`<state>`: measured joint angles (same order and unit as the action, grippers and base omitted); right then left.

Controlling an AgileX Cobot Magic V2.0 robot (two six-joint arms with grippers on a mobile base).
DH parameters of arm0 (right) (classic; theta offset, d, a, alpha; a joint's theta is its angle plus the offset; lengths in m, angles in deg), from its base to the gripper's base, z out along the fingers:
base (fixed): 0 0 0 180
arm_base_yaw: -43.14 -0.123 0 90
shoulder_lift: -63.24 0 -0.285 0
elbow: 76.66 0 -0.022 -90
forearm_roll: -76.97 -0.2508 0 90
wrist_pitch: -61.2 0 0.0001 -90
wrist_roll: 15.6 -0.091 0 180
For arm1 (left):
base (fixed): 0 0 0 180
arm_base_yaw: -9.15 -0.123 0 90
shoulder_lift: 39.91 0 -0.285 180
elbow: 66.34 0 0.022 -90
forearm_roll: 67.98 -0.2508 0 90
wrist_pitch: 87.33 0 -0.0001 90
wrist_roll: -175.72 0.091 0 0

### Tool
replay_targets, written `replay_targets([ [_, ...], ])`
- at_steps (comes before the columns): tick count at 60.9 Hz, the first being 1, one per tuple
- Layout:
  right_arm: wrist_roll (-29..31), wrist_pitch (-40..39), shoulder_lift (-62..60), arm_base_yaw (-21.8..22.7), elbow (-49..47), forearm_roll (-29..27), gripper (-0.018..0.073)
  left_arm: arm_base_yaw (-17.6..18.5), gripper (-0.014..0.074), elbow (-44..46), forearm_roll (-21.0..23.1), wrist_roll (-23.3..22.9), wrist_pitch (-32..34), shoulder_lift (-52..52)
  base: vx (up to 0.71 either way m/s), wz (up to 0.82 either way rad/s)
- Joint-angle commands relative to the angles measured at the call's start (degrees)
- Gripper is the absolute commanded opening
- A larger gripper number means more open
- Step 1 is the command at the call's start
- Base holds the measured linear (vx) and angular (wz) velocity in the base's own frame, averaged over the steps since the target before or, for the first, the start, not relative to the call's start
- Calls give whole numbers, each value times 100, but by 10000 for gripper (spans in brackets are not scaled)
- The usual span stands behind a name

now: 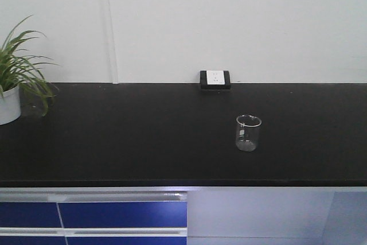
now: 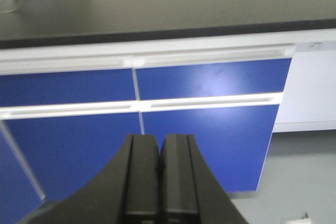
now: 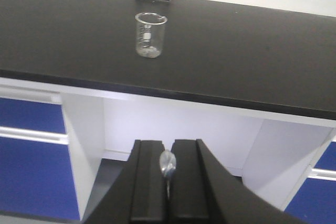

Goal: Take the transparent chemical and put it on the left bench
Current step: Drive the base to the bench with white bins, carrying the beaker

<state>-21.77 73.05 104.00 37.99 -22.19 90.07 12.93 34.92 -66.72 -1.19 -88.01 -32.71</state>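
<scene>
The left gripper (image 2: 159, 146) is held higher than the benchtop, in front of the blue drawer fronts (image 2: 210, 82). Its jaws are pressed together with nothing between them. At the far left of the left bench (image 1: 114, 136) stands a white pot (image 1: 8, 106) with a green plant (image 1: 22, 64) whose leaves droop over the black top. From there the surface runs bare and flat to the right, its front edge straight above the drawers and the back edge meeting the white wall. A white power socket (image 1: 215, 78) sits at that back edge, right of centre.

The transparent chemical (image 1: 248, 133) stands in front of the socket and a little to its right, about midway between wall and front edge, with bare benchtop on every side. It is upright, long axis vertical, mouth up, with printed marks facing the front. The pouring lip is too small to place.

The right gripper (image 3: 168, 148) sits before the open knee space, well short of the beaker. Its jaws are drawn close, with only a slit between them. A small shiny speck shows there, and I cannot tell what it is.
</scene>
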Motion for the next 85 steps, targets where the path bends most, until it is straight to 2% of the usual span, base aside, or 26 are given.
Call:
replay_targets([
  [1, 8, -437, 1, 12, -172, 35, -8, 10, -3, -93, 4, -45, 449, -110, -30, 26],
  [23, 8, -437, 1, 12, -172, 35, -8, 10, -3, -93, 4, -45, 449, -110, -24, 58],
  [85, 8, -430, 1, 12, -172, 35, -8, 10, -3, -93, 4, -45, 449, -110, -6, 91],
])
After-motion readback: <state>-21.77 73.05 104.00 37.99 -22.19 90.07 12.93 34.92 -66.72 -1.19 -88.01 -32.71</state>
